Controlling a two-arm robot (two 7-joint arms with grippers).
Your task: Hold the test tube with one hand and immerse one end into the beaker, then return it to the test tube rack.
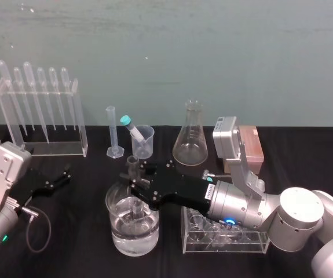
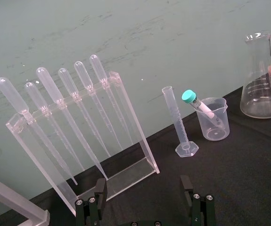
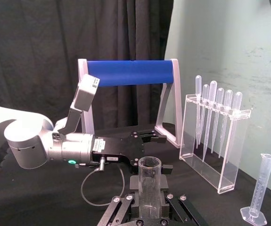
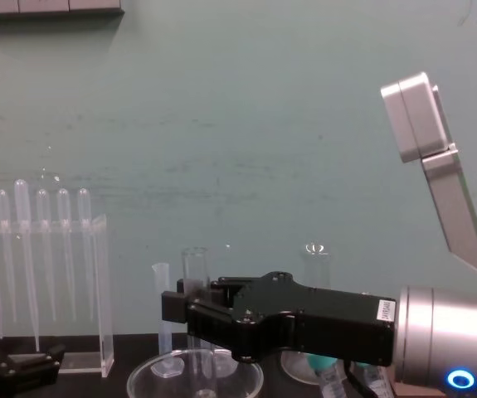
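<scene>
The right hand [image 1: 134, 186] reaches in from the right edge of the tabletop [image 1: 79, 231] and is closed on the test tube [image 1: 132, 165]. It grips the tube near its open top and keeps it upright, which suits dipping the rounded end. The tube's lower part is inside the beaker [image 1: 115, 231], which stands near the front edge at the middle and holds clear liquid. Whether the tip is under the surface I cannot tell.

The test tube rack [image 1: 252, 147] sits toward the front edge, right of the middle, under the right arm. Getting there probably calls for a straight lift clear of the beaker's rim before any sideways move.

The rack, a clear holder [image 1: 224, 238] with tubes, lies under the right forearm, just beside the beaker. The flask [image 1: 190, 139] stands well behind the rack and is out of the way. The small cup [image 1: 143, 142], the measuring cylinder [image 1: 113, 134] and the dropper stand [image 1: 39, 116] line the back edge.

The left hand [image 1: 53, 183] rests open near the left edge, idle.
</scene>
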